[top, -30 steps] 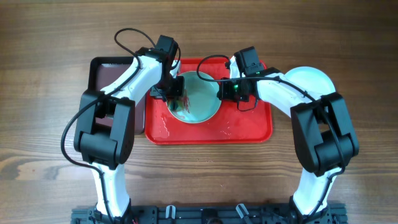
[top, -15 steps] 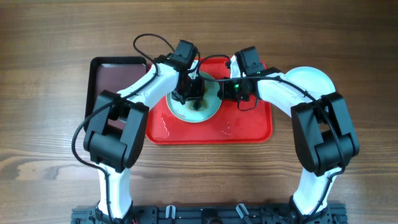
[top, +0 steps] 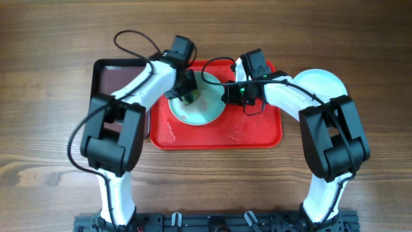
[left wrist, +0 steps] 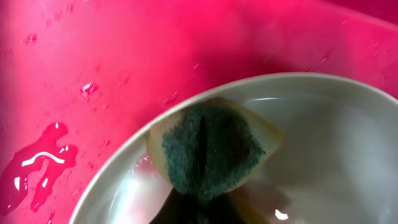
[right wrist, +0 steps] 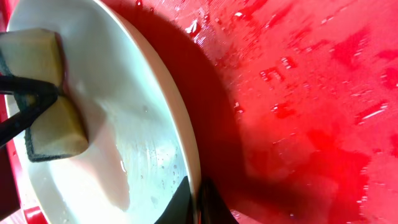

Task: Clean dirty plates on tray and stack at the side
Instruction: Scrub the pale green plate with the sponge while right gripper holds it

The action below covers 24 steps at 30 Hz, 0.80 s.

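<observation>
Left claw [left wrist: 198, 210] is closed tight on a sponge [left wrist: 211, 152]; in its wrist view you see only the dark fingertips at the bottom edge, pinching the yellow foam so that the green scouring face bulges outward. You will find the sponge pressed against the inside of the pale turquoise plate [left wrist: 323, 155], close to its rim, with a wet sheen on the plate surface around it. Right claw [right wrist: 198, 198] is likewise closed, its two fingertips clamped on the rim of the same plate at the side opposite the sponge. From the right wrist view you can confirm the sponge lying against the plate's inner face, held between thin black fingers. Note the water [left wrist: 37, 168] pooled and beaded on the red tray [left wrist: 124, 56] just beside the plate. Moving outward in the overhead view, you see the plate sitting in the far half of the red tray, between the two claws. Left of the red tray, touching its edge, lies a dark tray [top: 112, 77]. Right of it, on the wooden table [top: 51, 38], a white plate [top: 322, 80] rests partly hidden under the right arm.
</observation>
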{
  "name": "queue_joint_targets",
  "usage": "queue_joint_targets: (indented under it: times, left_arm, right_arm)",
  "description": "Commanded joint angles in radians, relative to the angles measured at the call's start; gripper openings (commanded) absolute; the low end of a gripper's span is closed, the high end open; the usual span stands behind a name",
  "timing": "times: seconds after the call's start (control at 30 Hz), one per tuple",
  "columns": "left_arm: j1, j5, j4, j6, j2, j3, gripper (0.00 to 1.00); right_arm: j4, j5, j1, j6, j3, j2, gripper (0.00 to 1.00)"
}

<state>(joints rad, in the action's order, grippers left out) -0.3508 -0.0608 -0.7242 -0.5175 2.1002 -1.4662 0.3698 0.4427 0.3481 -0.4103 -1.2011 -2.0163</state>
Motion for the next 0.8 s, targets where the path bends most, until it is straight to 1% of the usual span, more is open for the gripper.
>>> queue_joint_targets:
  times: [0.0, 0.07, 0.17, 0.23, 0.33, 0.37, 0.47, 0.57, 0.63, 0.7, 0.73, 0.77]
  left_arm:
    - [0.059, -0.299, -0.08, 0.208, 0.055, 0.042, 0.04]
    - [0.053, -0.458, -0.132, 0.329, 0.055, 0.041, 0.04]
    - [0.032, -0.621, -0.2, 0.474, 0.055, 0.041, 0.04]
    - [0.006, -0.658, -0.196, 0.488, 0.055, 0.042, 0.04]
    - [-0.031, -0.64, -0.128, 0.482, 0.055, 0.042, 0.04]
    - [-0.04, -0.596, -0.089, 0.455, 0.055, 0.042, 0.04]
    - [-0.045, -0.421, 0.029, 0.27, 0.055, 0.042, 0.04]
    - [-0.04, -0.319, 0.134, 0.216, 0.055, 0.042, 0.04]
    - [-0.038, -0.233, 0.197, 0.216, 0.055, 0.042, 0.04]
    - [-0.038, -0.07, 0.217, 0.169, 0.055, 0.042, 0.04]
    - [-0.036, 0.042, 0.209, 0.133, 0.055, 0.042, 0.04]
    - [-0.034, 0.112, 0.195, 0.113, 0.055, 0.042, 0.04]
  right_arm:
    - [0.016, 0.008, -0.005, 0.014, 0.005, -0.03, 0.04]
    - [0.016, 0.008, -0.005, 0.014, 0.005, -0.03, 0.04]
    - [0.015, 0.008, -0.005, 0.014, 0.005, -0.03, 0.04]
    - [0.015, 0.008, -0.005, 0.013, 0.005, -0.03, 0.04]
    - [0.016, 0.008, -0.005, 0.014, 0.005, -0.03, 0.04]
    - [0.017, 0.008, -0.005, 0.014, 0.005, -0.03, 0.04]
    - [0.021, 0.008, -0.005, 0.014, 0.005, -0.03, 0.04]
    - [0.02, 0.008, -0.005, 0.014, 0.005, -0.03, 0.04]
    - [0.02, 0.007, -0.005, 0.014, 0.005, -0.03, 0.04]
    - [0.02, 0.007, -0.005, 0.014, 0.005, -0.03, 0.04]
    - [0.02, 0.006, -0.005, 0.014, 0.005, -0.03, 0.04]
    - [0.019, 0.003, -0.005, 0.014, 0.005, -0.03, 0.04]
